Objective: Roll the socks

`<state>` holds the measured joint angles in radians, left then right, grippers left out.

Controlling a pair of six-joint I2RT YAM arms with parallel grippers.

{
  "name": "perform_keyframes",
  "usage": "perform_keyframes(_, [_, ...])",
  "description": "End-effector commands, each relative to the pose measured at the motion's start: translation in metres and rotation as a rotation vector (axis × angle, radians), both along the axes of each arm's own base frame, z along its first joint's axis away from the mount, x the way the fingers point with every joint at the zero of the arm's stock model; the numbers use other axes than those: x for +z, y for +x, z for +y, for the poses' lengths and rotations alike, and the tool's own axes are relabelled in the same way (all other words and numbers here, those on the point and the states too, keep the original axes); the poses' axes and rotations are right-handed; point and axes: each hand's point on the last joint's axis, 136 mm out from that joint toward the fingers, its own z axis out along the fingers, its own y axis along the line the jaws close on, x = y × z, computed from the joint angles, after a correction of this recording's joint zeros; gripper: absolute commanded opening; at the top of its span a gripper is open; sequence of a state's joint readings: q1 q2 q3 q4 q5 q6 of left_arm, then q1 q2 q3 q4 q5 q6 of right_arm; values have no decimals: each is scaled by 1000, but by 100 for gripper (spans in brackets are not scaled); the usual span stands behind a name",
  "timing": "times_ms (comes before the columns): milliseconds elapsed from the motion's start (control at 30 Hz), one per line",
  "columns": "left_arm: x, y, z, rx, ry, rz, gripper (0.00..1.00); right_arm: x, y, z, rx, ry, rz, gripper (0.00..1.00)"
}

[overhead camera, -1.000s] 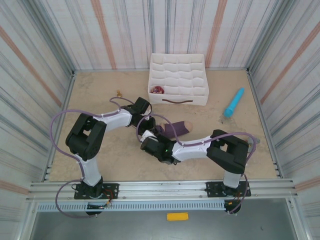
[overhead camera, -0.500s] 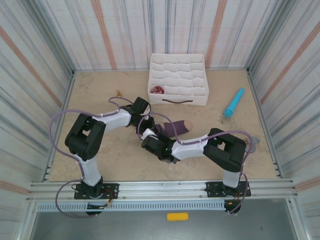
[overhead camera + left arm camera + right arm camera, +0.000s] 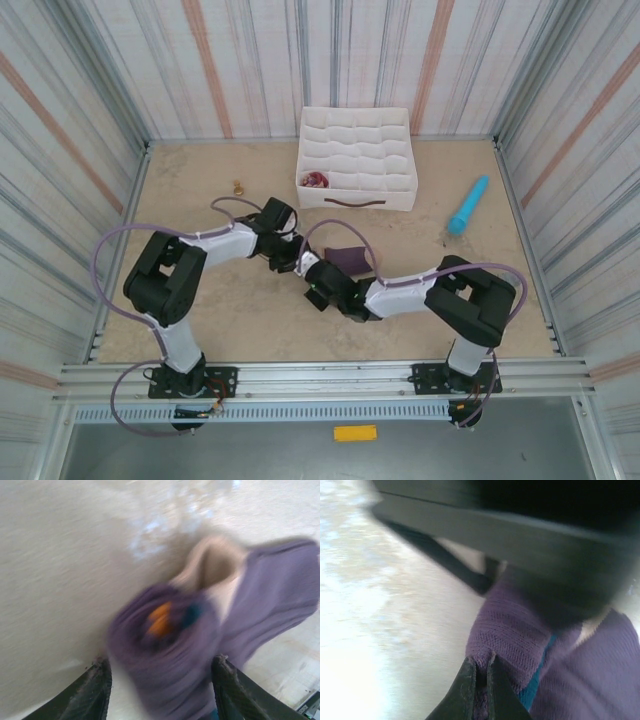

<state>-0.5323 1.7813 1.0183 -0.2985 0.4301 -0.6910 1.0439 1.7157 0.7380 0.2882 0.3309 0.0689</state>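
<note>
readable text: none anywhere, tbh
white box [image 3: 400, 199] at 12 o'clock: no lettering i can make out
yellow tag [image 3: 355, 433] at 6 o'clock: too small to read
purple sock [image 3: 165, 655]: blurry, no legible label

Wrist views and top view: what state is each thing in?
purple sock: partly rolled, one end loose.
left claw: open, straddling the rolled part.
right claw: shut on the purple sock.
organizer box: open-topped, near-left cell filled.
turquoise stick: lying flat on the table.
</note>
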Motion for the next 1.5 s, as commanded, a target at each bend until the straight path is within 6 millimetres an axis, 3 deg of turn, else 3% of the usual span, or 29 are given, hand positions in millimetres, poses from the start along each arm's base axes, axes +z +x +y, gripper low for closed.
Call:
perform_keyframes(0, [15, -12, 6, -27, -26, 6, 57, -41, -5, -47, -117, -59, 158, 0])
perform_keyframes(167, [10, -14, 11, -14, -22, 16, 58, -42, -3, -51, -130, -24, 186, 0])
perform_keyframes(333, [17, -12, 11, -9, -43, -23, 58, -39, -5, -49, -115, 94, 264, 0])
perform_keyframes(500, [23, -9, 9, -8, -62, -55, 57, -25, -8, -43, -50, 379, 501, 0])
perform_keyframes(733, [21, -5, -8, -29, -107, -73, 56, -13, 3, -42, -41, 668, 798, 0])
perform_keyframes(1133, [22, 25, -26, 15, -126, -191, 51, -31, 39, -69, -296, 949, 1084, 0])
perform_keyframes(1467, [8, 39, -48, 19, -119, -194, 50, -52, 45, -80, -442, 1013, 1179, 0])
